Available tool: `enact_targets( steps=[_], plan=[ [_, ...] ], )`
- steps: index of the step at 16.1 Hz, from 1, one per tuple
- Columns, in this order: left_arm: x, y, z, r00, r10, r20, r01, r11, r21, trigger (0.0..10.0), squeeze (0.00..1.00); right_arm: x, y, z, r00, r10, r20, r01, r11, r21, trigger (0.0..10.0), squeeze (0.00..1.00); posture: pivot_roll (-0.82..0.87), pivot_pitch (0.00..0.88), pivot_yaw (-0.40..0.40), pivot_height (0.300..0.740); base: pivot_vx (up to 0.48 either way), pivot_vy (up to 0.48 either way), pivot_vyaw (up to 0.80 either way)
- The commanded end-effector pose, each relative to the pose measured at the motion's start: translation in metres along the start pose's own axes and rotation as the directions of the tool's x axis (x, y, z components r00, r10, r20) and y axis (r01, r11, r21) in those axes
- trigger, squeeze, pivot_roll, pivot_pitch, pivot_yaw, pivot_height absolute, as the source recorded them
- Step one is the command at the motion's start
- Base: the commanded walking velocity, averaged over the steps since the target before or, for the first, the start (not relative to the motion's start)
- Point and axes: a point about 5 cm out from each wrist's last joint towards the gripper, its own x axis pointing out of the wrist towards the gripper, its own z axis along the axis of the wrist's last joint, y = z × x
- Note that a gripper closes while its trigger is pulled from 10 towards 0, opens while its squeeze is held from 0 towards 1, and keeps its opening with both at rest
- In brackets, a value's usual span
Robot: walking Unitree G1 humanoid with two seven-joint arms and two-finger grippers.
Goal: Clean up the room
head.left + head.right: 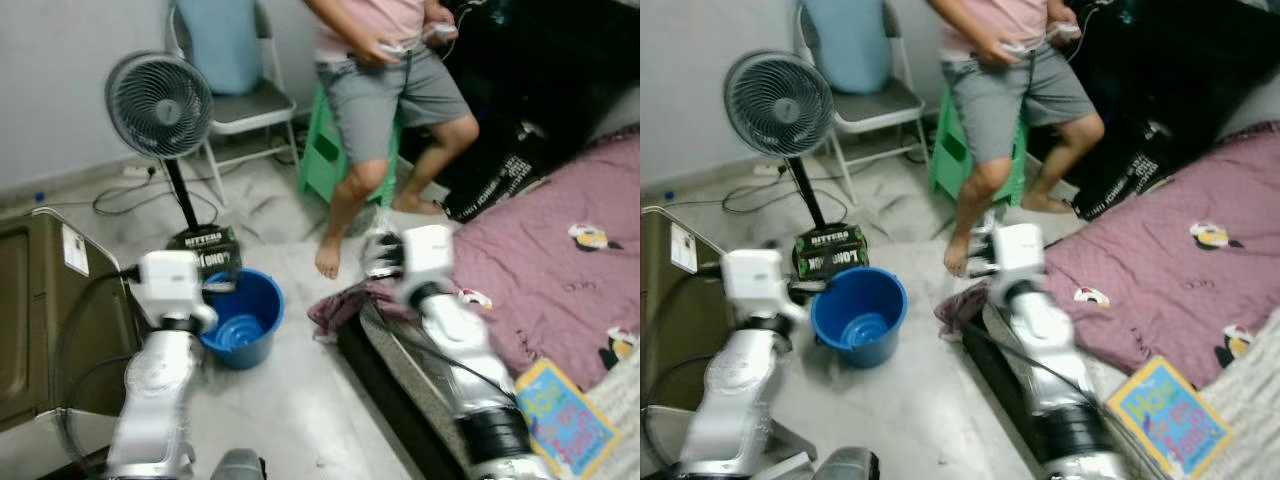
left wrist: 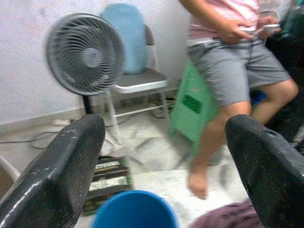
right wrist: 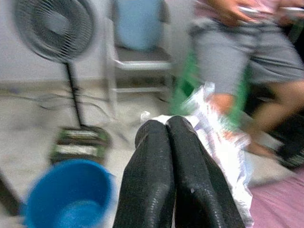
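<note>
Silver arms reach forward from the bottom of the head views, with the blue bucket [image 1: 240, 318] on the floor between them, just in front of the fan's box-weighted base [image 1: 205, 252]. For this step, the right gripper [image 3: 167, 130] looks to be carrying a crinkled silvery wrapper [image 3: 223, 142] toward that bucket; to do it well, the arm should swing left until the fingertips hang squarely over the bucket's mouth, clear of the maroon cloth [image 1: 345, 300] draped off the mattress corner, and only then release, since so light a scrap could drift past the rim. Its 2 black fingers are pressed together, pinching the wrapper, which trails along one side of them. The left gripper [image 2: 166, 142] is spread wide and holds nothing, held well above the floor, to the left of the bucket. A person sits on a green stool [image 1: 325, 155] beyond
</note>
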Motion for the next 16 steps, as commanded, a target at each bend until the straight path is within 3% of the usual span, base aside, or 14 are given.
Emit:
enact_targets(
  steps=[1,8,16],
  plan=[
    [0.0027,-0.01,0.0049,0.999,-0.046,0.021,0.047,0.999,-0.021,10.0,0.0,-0.0029,-0.0114,0.0017,1.0,-0.03,0.0,0.03,0.999,-0.012,10.0,0.0,0.03,0.0,-0.053,0.74,0.0,0.0,0.0],
    [0.0016,-0.011,0.0067,0.997,-0.076,0.029,0.077,0.997,-0.027,10.0,0.0,-0.0029,-0.0079,0.0029,1.0,-0.005,0.005,0.005,1.0,-0.021,10.0,0.0,0.04,0.0,-0.052,0.74,0.226,0.0,0.0],
    [0.003,-0.0096,0.0067,0.997,-0.076,0.027,0.077,0.997,-0.025,10.0,0.0,-0.0019,-0.0071,0.0039,1.0,-0.003,0.016,0.003,1.0,-0.015,10.0,0.0,0.04,0.0,-0.05,0.74,0.352,0.0,0.61]
  ],
)
